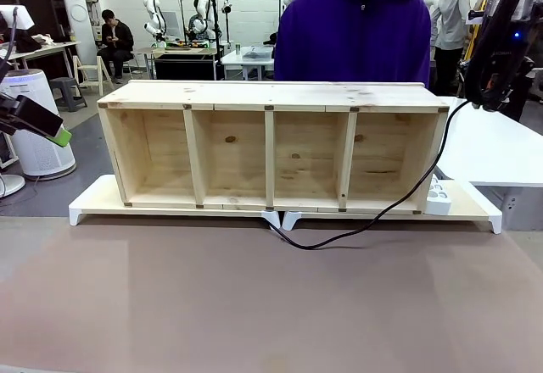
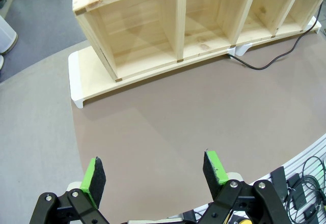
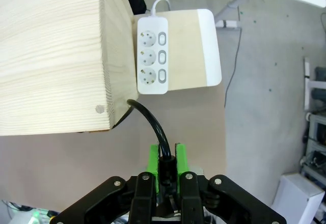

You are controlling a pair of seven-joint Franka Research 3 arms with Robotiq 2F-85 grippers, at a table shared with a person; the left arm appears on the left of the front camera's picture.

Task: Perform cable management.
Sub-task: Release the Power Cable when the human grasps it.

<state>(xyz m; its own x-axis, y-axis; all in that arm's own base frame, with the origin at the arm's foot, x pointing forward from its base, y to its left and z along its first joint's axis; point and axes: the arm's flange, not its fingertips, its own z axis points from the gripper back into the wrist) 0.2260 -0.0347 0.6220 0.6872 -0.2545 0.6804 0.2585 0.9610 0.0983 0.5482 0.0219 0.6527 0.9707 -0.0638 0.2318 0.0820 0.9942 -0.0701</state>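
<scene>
So: right side has the cable, left is idle.
Left gripper [image 2: 153, 175] hangs wide open over the bare table [image 1: 254, 305]; the cable [image 1: 373, 216] loops off the mat – past the shelf [image 1: 271, 148] – up to the right gripper [image 3: 166, 165], clamped on it. Light, floppy, smooth – grip near a bend.

A brown counter [image 1: 254, 305] carries two white-edged, wood-topped platforms set end to end, the left platform [image 1: 93, 206] and the right platform [image 1: 475, 212], meeting near the middle. A pale wooden shelf [image 1: 271, 148] with four open compartments stands across both. A white power strip [image 3: 152, 56] with three sockets lies on the right platform, just beside the shelf's end. The cable [image 1: 339, 236] lies in a loop on the counter in front of the platforms' junction.
</scene>
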